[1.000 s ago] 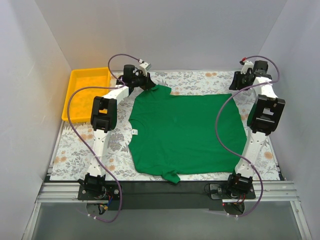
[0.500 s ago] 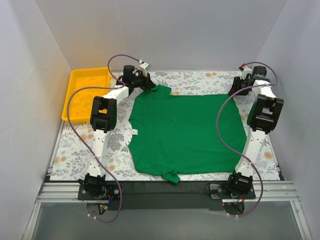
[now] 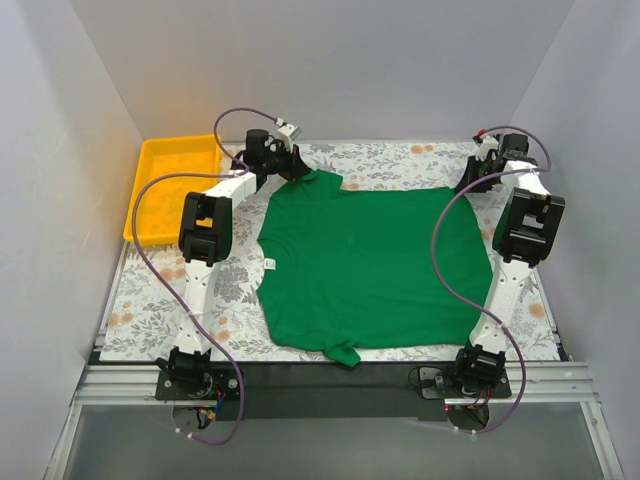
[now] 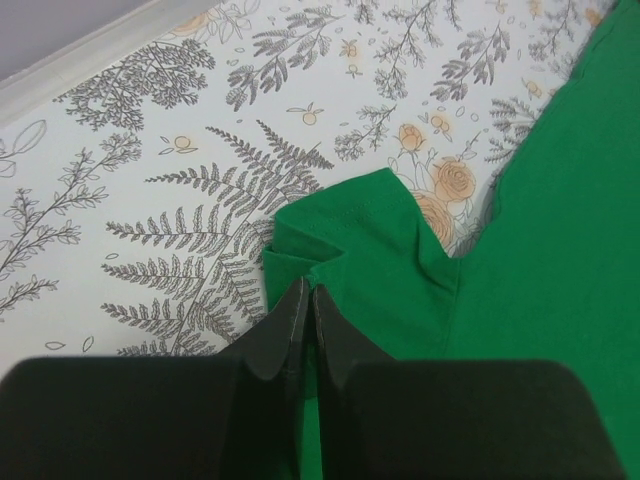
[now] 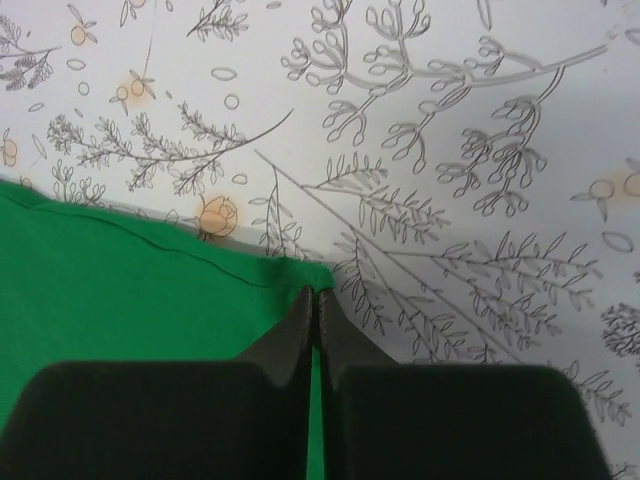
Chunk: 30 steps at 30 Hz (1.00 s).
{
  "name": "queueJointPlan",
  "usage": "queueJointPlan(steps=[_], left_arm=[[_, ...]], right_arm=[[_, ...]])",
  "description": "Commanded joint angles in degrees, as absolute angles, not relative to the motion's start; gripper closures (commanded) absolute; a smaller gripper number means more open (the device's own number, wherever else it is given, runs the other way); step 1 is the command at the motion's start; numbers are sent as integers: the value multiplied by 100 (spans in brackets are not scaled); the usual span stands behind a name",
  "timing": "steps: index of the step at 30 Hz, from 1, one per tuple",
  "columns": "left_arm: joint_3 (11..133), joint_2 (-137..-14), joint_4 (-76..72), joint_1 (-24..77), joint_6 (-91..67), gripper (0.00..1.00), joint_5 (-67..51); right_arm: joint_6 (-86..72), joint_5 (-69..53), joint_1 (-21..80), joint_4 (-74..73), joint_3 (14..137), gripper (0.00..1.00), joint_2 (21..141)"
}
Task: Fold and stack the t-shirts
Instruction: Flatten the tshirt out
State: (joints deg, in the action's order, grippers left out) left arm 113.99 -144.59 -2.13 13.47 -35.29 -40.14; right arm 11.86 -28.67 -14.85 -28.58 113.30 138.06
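Left gripper (image 4: 305, 290), right gripper (image 5: 317, 295), pinching soft green t-shirt (image 3: 370, 265) corners

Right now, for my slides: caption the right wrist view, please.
Right gripper pinches a corner of the green t-shirt on the floral tablecloth.

Bright green t-shirt (image 3: 370, 265), spread flat, unfolded, on table

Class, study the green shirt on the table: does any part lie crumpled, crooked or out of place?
The shirt lies mostly flat, but its near sleeve is bunched at the front edge of the table, and its far sleeve is creased where the left gripper pinches it.
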Motion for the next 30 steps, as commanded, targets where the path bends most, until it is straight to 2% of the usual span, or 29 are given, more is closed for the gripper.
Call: queueJointPlan(steps=[1,3,9,12,14,15,18,22,26,30], left_arm=[[11164,-13343,-334,1345,-3726,100,-3859],[10821,-12757,-543,1310,-3814,100,-3797],[8914,-10719,-1037,1283,-3911,100,-3595],[8097,-9917,-1037,1257,-3938,100,-3481],[7797,-9143,-941,1239,-3946,100,-3332],[7805,-8871,-871,1231,-3946,100,-3305],[8339,-8140,-432,1213,-4086,100,-3077],[9411,-7472,-281,1230,-4561,100,-3006],[10352,-6884,-439,1248,-4921,100,-2778],[10906,-6566,-667,1292,-5211,100,-2637]], right_arm=[[1265,-3128,-1477,-2761,10935,99,12942],[1344,-3164,-1477,-2289,9927,99,12369],[2135,-3243,-1477,-1697,7116,99,9429],[2592,-3252,-1477,-1688,6462,99,8084],[2873,-3199,-1477,-1810,6477,99,7456],[2970,-3199,-1477,-1924,6582,99,6940],[3129,-3086,-1468,-2398,7678,99,6418],[2945,-2848,-1477,-3005,10274,99,6372],[2628,-2269,-1477,-3260,12044,99,6451],[2461,-1838,-1477,-3217,12936,99,6329]])
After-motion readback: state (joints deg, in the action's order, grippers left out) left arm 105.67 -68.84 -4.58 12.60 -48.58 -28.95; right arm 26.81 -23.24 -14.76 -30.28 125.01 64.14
